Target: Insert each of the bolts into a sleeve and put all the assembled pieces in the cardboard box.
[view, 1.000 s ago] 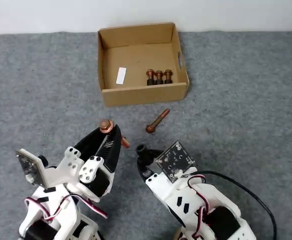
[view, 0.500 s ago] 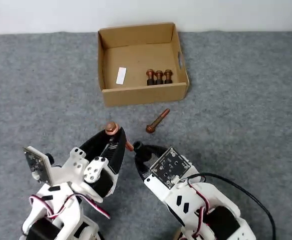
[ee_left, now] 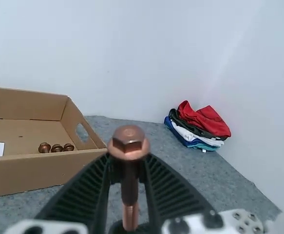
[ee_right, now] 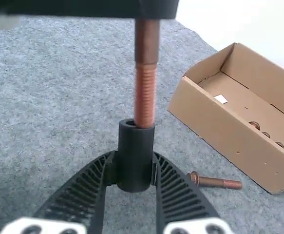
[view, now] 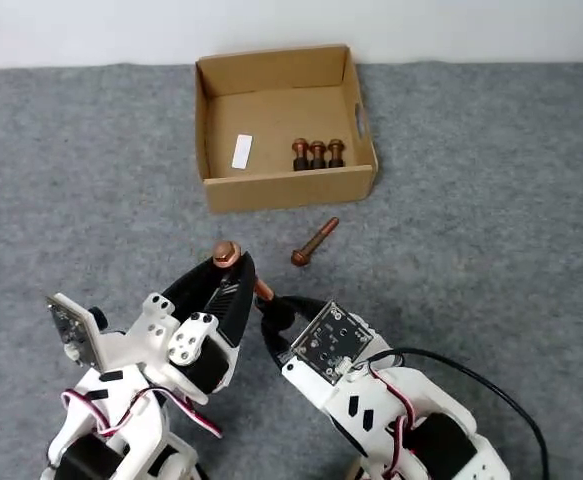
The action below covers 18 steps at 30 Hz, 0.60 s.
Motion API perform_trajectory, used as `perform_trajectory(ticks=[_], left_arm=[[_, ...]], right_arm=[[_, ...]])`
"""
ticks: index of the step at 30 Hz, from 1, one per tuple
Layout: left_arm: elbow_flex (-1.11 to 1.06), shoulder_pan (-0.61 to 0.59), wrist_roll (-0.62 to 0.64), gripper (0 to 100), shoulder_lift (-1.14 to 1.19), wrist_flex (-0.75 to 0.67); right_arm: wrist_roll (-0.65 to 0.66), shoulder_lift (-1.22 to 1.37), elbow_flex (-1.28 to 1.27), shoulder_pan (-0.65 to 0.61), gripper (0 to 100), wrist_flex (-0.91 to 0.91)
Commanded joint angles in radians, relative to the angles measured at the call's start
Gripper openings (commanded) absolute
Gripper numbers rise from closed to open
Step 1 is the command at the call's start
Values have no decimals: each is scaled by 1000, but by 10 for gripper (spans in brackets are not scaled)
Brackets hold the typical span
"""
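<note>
My left gripper [view: 229, 270] is shut on a copper bolt [ee_left: 128, 175], head [view: 225, 253] toward the box. My right gripper [ee_right: 133, 168] is shut on a black sleeve [ee_right: 135, 155], seen beside it in the high view [view: 274, 312]. The bolt's threaded tip [ee_right: 144, 100] sits inside the sleeve's mouth. A second copper bolt [view: 315, 241] lies loose on the carpet in front of the cardboard box [view: 289, 187]. Three assembled pieces [view: 317, 153] stand in a row inside the box near its front wall.
A white label [view: 242, 151] lies on the box floor. Grey carpet [view: 491, 220] spreads open to both sides of the box. A pile of folded clothes [ee_left: 198, 124] lies against the far wall.
Both grippers have closed in on each other: the bolt came right and the sleeve came left until the bolt's tip entered the sleeve. The loose bolt and box are unchanged.
</note>
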State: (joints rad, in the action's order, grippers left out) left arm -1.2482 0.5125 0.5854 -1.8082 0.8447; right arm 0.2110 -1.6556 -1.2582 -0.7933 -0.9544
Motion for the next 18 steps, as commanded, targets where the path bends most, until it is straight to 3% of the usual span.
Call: perform_trajectory(ticks=[1, 18], left_arm=[[7, 6, 5, 5, 0, -21], [-13, -55, 5, 5, 2, -21]], right_arm=[[11, -10, 18, 24, 8, 24], [11, -10, 32, 25, 8, 31]])
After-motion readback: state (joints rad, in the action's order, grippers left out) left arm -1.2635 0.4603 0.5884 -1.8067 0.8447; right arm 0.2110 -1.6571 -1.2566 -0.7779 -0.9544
